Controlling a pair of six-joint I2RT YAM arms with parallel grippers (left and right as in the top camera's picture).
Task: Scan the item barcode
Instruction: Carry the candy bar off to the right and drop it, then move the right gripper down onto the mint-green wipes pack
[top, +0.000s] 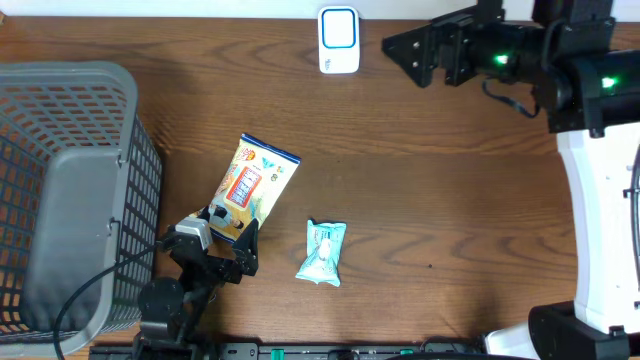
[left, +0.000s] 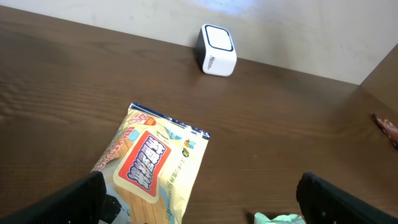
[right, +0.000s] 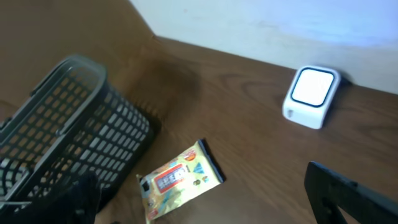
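Observation:
A yellow snack packet (top: 254, 184) with a red label lies flat on the wooden table, left of centre. A small teal packet (top: 323, 252) lies to its right. The white, blue-rimmed scanner (top: 339, 40) stands at the table's far edge. My left gripper (top: 228, 232) hangs open over the yellow packet's near end; in the left wrist view the packet (left: 155, 168) sits between the spread fingers (left: 81, 199), closer to the left one. My right gripper (top: 405, 52) is open and empty, high at the back right beside the scanner. The right wrist view shows the packet (right: 177, 180) and scanner (right: 311, 96) from afar. No barcode is visible.
A grey mesh basket (top: 60, 200) stands at the left edge of the table, close to the left arm. The right arm's white forearm (top: 600, 230) fills the right side. A small reddish object (left: 387, 127) lies at the far right in the left wrist view.

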